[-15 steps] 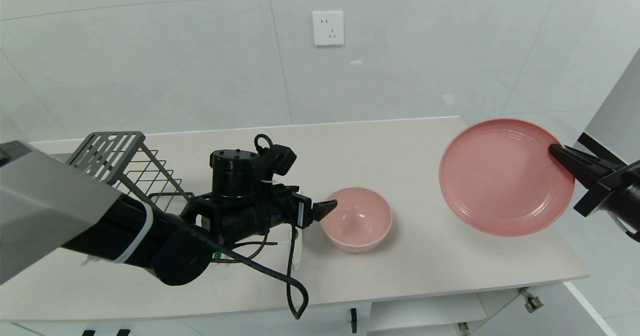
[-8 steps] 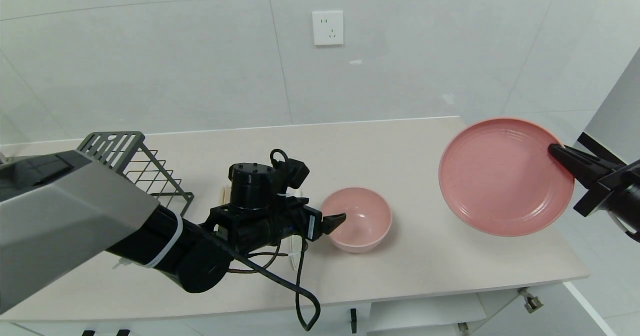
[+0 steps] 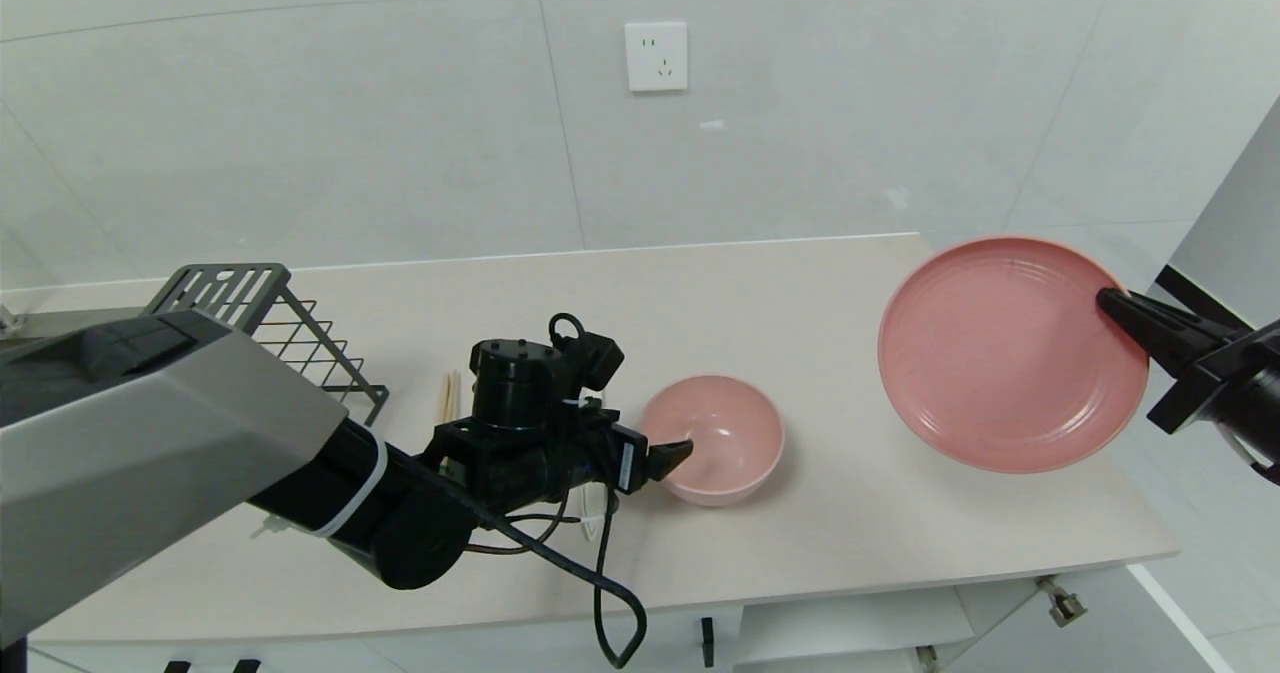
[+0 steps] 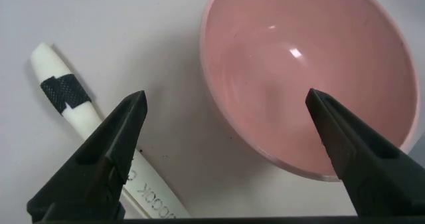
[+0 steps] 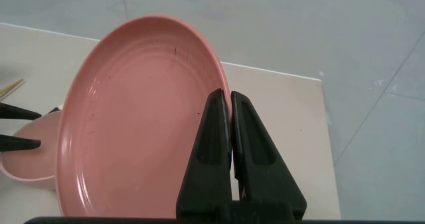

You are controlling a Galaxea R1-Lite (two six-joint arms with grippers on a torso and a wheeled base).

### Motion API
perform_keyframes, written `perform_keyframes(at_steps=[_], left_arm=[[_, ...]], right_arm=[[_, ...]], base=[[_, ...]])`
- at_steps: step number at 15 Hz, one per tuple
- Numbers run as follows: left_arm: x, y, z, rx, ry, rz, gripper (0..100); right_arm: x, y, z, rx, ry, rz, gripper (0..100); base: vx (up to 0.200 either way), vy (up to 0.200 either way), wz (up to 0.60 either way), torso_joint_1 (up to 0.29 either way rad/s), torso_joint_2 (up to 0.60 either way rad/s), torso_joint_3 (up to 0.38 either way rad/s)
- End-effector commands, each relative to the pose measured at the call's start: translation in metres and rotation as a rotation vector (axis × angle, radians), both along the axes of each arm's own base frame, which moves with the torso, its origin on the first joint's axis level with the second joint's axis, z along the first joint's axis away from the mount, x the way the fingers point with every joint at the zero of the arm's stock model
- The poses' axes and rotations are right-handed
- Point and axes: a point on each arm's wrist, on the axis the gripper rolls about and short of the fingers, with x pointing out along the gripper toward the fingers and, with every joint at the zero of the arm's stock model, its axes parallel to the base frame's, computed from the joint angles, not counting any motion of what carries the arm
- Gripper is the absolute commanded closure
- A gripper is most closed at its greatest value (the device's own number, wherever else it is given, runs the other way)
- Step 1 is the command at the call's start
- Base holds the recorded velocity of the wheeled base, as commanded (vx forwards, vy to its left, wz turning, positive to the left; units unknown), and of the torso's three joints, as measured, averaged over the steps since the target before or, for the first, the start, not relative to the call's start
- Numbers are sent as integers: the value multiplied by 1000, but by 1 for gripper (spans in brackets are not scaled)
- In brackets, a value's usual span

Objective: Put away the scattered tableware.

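Observation:
A pink bowl [image 3: 722,438] [image 4: 312,64] stands upright on the beige counter [image 3: 850,523]. My left gripper [image 3: 668,459] [image 4: 226,96] is open at the bowl's left rim, with one finger over the inside and the other outside the wall. A large pink plate [image 3: 1005,353] [image 5: 133,124] hangs tilted above the counter's right end, and my right gripper [image 3: 1120,311] [image 5: 231,99] is shut on its right rim. A white utensil handle [image 4: 63,91] with a black band lies on the counter beside the bowl, partly under the left arm.
A black wire rack [image 3: 250,318] stands at the counter's back left. Wooden chopsticks [image 3: 449,395] lie just right of it. The wall with a socket [image 3: 656,55] runs along the back edge. Bare counter lies between bowl and plate.
My left arm has moved right and down, bringing its open fingers from beside the bowl to astride its left rim, and has uncovered the chopsticks. The right arm and plate have not moved.

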Motion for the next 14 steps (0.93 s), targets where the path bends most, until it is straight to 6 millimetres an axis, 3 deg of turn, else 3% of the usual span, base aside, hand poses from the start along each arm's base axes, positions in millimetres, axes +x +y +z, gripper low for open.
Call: perform_keyframes(at_steps=[1,5,6,10,14], left_arm=[[1,-1,-2,3,5,0,0],[2,-2,-12,13,29,-4,0],[1,-2,-13,15,32,-5,100],[-2,-6,-13,12,32,-18,100],[-7,2,39,-56,-103,-7,100]], right_arm=[[1,0,-2,-1,7,1,100],[2,0,-2,-2,7,1,100],[2,0,-2,-2,7,1,100],[2,0,-1,-2,5,1,100],[3,0,-1,-2,2,1,100]], base=[[0,0,0,0,0,0],[0,0,0,0,0,0],[0,0,0,0,0,0],[0,0,0,0,0,0],[0,0,0,0,0,0]])
